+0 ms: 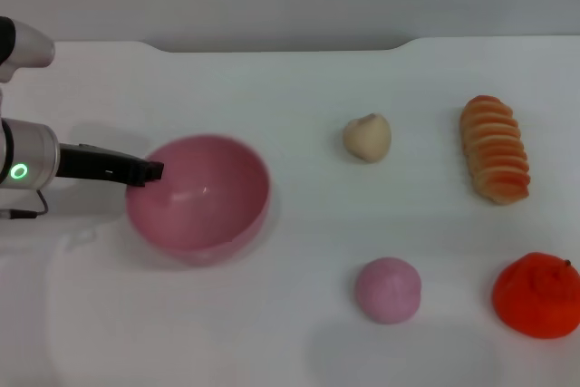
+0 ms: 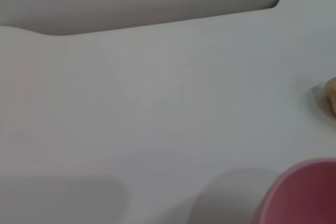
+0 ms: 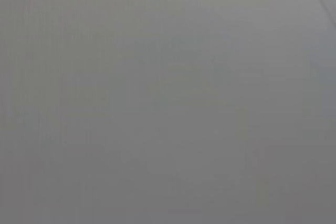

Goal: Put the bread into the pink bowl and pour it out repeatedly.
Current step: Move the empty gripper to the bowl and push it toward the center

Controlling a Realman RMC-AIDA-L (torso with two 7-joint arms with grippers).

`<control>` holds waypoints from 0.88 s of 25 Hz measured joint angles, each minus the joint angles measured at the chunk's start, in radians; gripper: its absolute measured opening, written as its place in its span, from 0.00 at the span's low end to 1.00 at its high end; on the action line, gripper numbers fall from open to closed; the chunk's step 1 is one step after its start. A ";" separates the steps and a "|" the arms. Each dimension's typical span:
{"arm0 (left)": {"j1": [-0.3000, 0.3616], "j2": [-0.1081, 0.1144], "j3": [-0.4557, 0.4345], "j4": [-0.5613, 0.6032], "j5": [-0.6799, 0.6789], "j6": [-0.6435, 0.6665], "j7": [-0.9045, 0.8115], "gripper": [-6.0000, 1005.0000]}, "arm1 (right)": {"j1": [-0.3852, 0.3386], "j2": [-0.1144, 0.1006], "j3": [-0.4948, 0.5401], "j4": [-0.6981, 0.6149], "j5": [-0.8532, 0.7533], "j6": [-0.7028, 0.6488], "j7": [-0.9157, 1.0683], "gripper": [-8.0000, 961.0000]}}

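The pink bowl (image 1: 204, 197) sits at the left of the white table, tipped a little toward the right, and it is empty. My left gripper (image 1: 147, 171) reaches in from the left and is closing on the bowl's left rim. The left wrist view catches only an edge of the pink bowl (image 2: 304, 195). The bread (image 1: 494, 149), ridged orange and tan, lies on the table at the far right, well away from the bowl. My right gripper is out of sight, and the right wrist view shows only plain grey.
A small cream bun (image 1: 367, 138) lies between the bowl and the bread. A pink ball (image 1: 388, 290) and an orange-red toy fruit (image 1: 536, 295) lie near the front right. The table's back edge (image 1: 272, 46) runs along the top.
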 joint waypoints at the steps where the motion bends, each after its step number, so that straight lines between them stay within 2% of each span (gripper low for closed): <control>1: 0.000 0.000 0.000 0.000 0.000 0.000 0.000 0.18 | 0.000 0.000 0.000 0.000 0.000 0.000 0.000 0.57; 7: 0.000 -0.003 -0.002 0.005 0.000 0.001 0.006 0.06 | -0.004 0.002 0.000 0.000 0.000 0.001 0.015 0.56; 11: 0.000 -0.001 -0.003 0.018 -0.003 0.005 0.007 0.06 | 0.000 -0.011 0.002 -0.006 -0.061 0.048 0.103 0.56; 13: 0.000 -0.001 -0.003 0.025 -0.004 0.006 0.010 0.06 | 0.001 -0.030 0.005 -0.036 -0.136 0.093 0.197 0.56; 17: -0.001 0.001 -0.003 0.029 -0.004 0.005 0.019 0.06 | -0.010 -0.097 0.009 -0.170 -0.399 0.238 0.522 0.56; 20: -0.001 0.001 -0.003 0.030 -0.004 0.002 0.032 0.05 | 0.003 -0.152 0.022 -0.285 -0.675 0.315 0.788 0.55; 21: -0.003 0.000 -0.004 0.032 -0.004 -0.002 0.045 0.05 | 0.017 -0.174 0.068 -0.359 -0.902 0.336 0.972 0.55; 22: -0.003 0.000 -0.004 0.032 -0.004 -0.002 0.045 0.05 | 0.017 -0.174 0.068 -0.359 -0.902 0.336 0.972 0.55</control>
